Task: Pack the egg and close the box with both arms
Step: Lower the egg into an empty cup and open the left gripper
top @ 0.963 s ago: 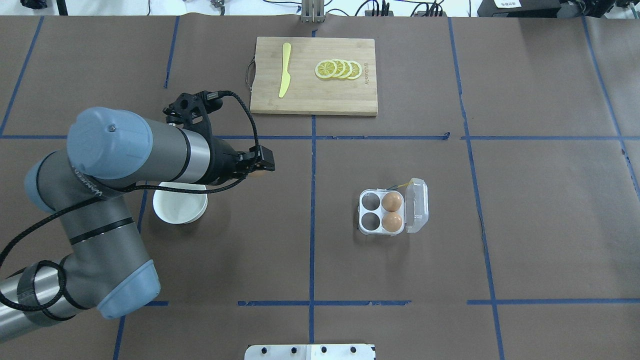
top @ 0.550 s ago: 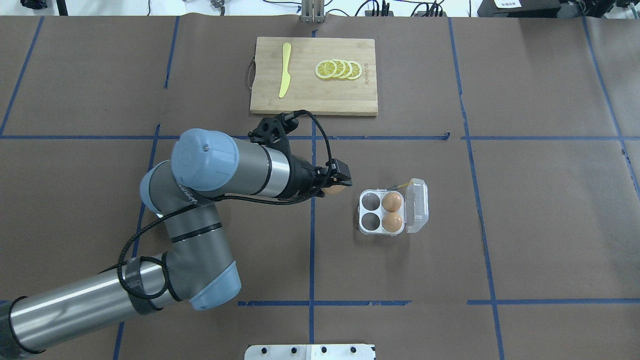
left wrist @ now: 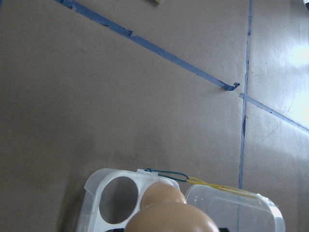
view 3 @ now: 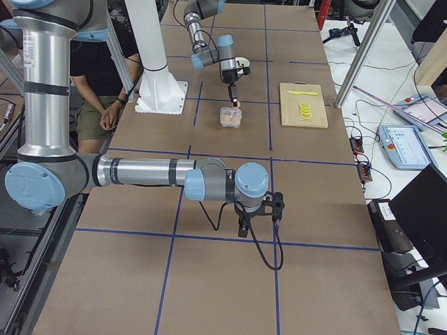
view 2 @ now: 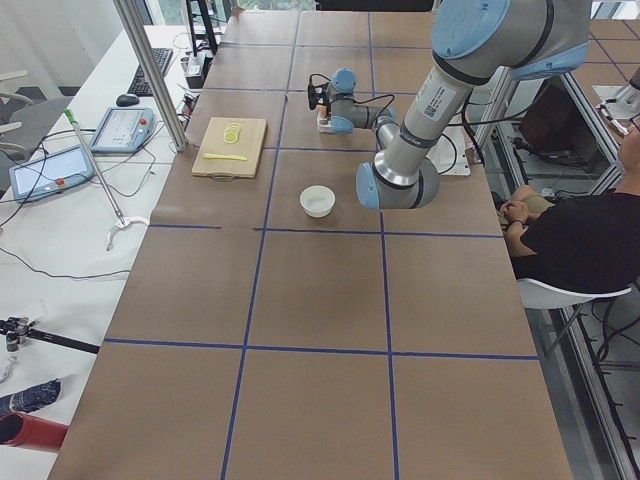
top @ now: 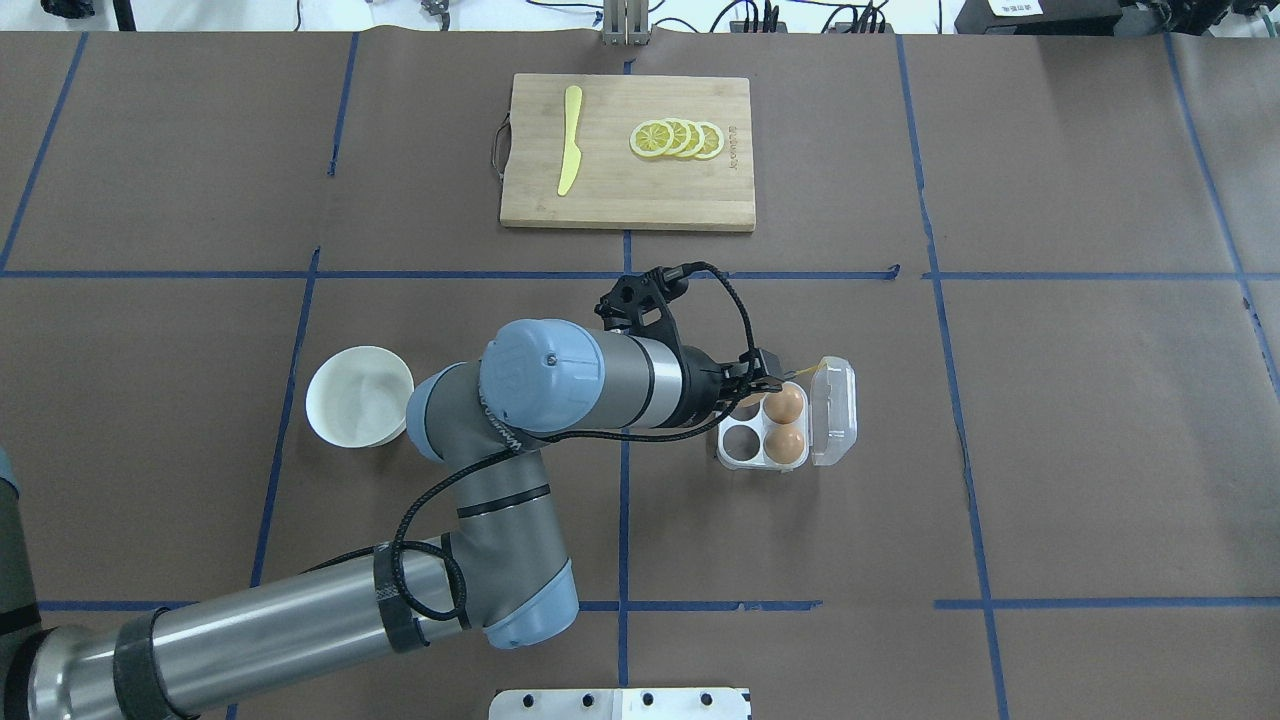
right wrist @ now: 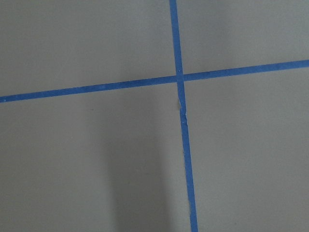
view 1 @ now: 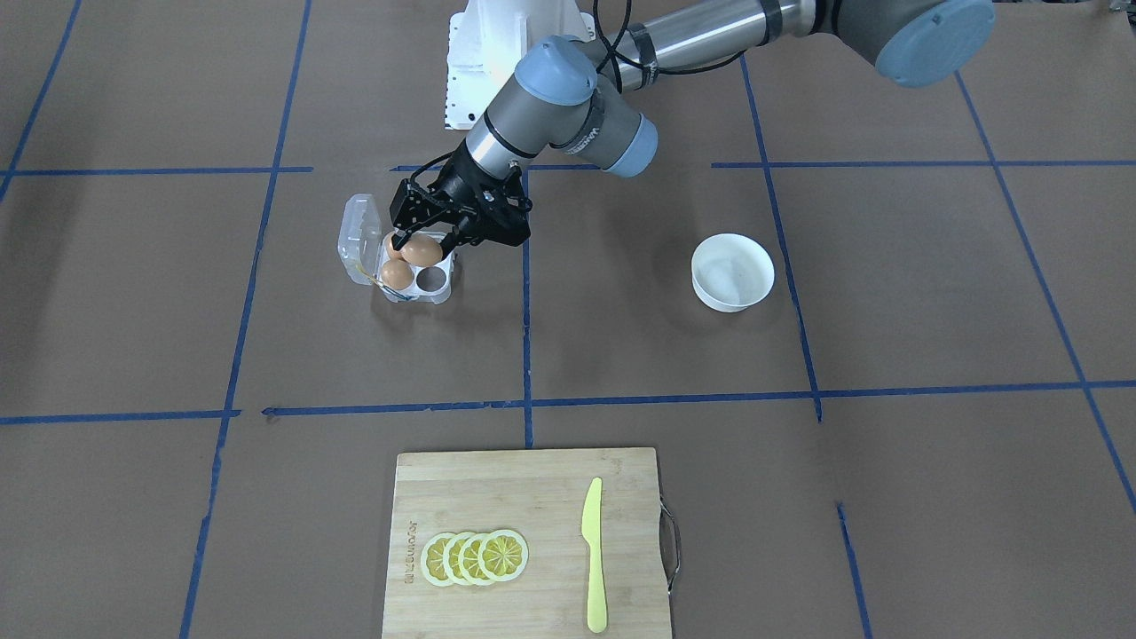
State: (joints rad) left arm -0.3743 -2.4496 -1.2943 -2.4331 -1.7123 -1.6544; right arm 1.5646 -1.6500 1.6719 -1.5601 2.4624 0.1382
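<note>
A small, smooth, light-brown egg [view 1: 422,252] is held clamped between the fingers of the black two-finger left gripper [view 1: 424,241], just over the small clear plastic four-cup egg carton [view 1: 417,298]. The carton lies near the middle of the brown paper-covered desk [top: 1100,450]. The egg is carried over the carton's empty side, above the empty cup nearer the cutting board. Two more brown eggs [top: 785,403] are seated in the cups beside the hinged transparent lid [top: 836,410], which stands open on the side toward the desk's right edge. The right gripper [view 3: 242,229] is seen only from the side camera, high over bare desk toward the right edge and well apart from the carton. Its fingers are apart. A round white bowl [top: 360,396] stands toward the left edge, and a wooden cutting board [top: 620,190] lies near the far edge.
</note>
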